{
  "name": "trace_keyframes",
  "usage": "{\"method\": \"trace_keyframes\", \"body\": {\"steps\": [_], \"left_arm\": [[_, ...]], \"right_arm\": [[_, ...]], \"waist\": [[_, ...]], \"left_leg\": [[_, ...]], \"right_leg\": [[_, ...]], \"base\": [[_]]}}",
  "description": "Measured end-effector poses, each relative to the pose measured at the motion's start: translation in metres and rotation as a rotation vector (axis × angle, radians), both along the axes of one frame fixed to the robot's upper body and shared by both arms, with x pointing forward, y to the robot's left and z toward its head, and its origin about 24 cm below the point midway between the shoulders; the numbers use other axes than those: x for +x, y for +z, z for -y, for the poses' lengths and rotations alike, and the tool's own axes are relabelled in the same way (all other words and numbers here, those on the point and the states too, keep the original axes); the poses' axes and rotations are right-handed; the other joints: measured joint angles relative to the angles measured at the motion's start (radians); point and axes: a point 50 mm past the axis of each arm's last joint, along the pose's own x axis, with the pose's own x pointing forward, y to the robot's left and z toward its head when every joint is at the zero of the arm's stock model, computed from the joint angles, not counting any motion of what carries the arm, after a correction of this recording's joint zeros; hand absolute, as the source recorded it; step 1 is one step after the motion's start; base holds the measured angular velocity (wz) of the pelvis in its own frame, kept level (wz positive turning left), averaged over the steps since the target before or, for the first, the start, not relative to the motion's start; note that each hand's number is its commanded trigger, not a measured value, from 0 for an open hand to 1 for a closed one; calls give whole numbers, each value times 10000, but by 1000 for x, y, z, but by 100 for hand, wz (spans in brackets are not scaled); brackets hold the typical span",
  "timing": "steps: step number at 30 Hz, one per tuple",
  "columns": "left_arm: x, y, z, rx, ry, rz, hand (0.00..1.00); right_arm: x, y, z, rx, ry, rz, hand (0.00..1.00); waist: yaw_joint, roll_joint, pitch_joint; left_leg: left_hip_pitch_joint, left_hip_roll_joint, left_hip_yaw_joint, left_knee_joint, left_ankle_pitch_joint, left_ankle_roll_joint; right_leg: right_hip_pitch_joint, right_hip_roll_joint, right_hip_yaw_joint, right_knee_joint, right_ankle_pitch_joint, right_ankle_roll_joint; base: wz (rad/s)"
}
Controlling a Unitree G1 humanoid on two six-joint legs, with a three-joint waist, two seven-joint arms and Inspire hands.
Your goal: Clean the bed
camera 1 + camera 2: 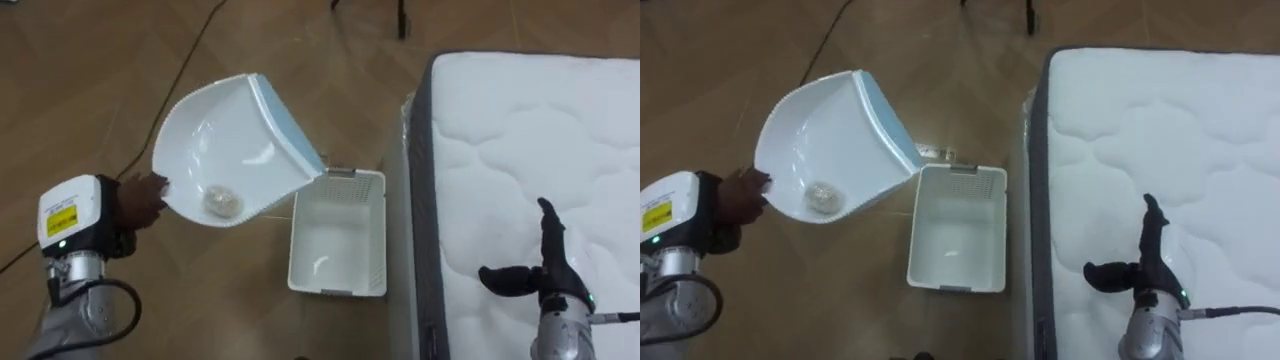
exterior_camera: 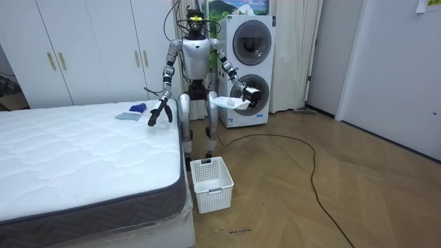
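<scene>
Rubbish, a small pale lump, lies in the white dustpan, which the left hand grips at its back end, tipped near the white basket, so nothing is dumped yet. The right hand hangs with fingers spread over the bed. The room view also shows a blue cloth on the bed's far end, so more cleaning is left
</scene>
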Motion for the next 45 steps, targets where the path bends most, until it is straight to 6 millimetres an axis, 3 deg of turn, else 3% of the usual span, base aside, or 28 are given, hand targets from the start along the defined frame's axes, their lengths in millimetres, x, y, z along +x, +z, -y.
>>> {"method": "trace_keyframes", "body": {"steps": [3,5,8,14,16,18,25,29,39,45], "left_arm": [[14,13,-4,847,-512,-100,100],[17,15,-3,1295,-820,-275,100],[16,13,-3,1839,-1093,-568,100],[13,16,-16,3146,-1340,-1317,100],[12,13,-17,3630,-1522,-1771,100],[11,10,-14,4016,-1813,-2218,100],[10,8,-19,4682,-1777,-3138,100],[9,10,-27,4829,-1420,-3706,100],[17,21,-39,5309,-939,-4497,100],[25,32,-43,5438,-739,-4598,100]], "right_arm": [[3,-1,-6,-69,475,-137,0],[3,-1,-5,-142,602,-232,0],[3,1,-2,-606,949,-391,0],[10,6,-5,-1269,1691,-336,0],[12,10,-7,-1462,1929,-203,0],[14,15,-5,-1743,2162,-84,0],[19,23,-11,-1765,2559,266,0],[18,21,-14,-1784,2709,220,0],[21,27,-13,-1922,2737,499,0],[22,28,-14,-1901,2860,474,0]], "waist": [[-177,99,18],[-516,409,33],[-540,723,28],[-1058,899,22],[-1149,1018,-20],[-1277,1249,-14],[-1359,1398,-49],[-1412,1432,-55],[-1523,1775,-23],[-1584,1798,-21]], "left_leg": [[-424,-162,279,108,64,96],[-624,-356,298,127,116,172],[-778,-385,623,107,130,207],[-960,-480,985,181,136,221],[-1035,-481,1072,251,132,220],[-1057,-506,1155,263,133,221],[-950,-494,1659,119,124,209],[-862,-277,2151,31,104,215],[-874,-247,2243,144,15,205],[-760,-263,2428,161,14,203]], "right_leg": [[-797,-356,63,744,-144,14],[-1095,-570,48,1024,-263,57],[-1522,-630,342,1302,-295,96],[-1983,-849,571,1871,-583,16],[-2124,-851,665,2013,-629,12],[-2219,-849,844,2110,-662,54],[-2527,-853,1286,2389,-848,1],[-2520,-800,1353,2371,-892,-33],[-2604,-813,1412,2584,-945,-49],[-2614,-826,1583,2739,-1044,-35]], "base": [[-11],[9],[-21],[-5],[-7],[-5],[-12],[-4],[0],[-3]]}}
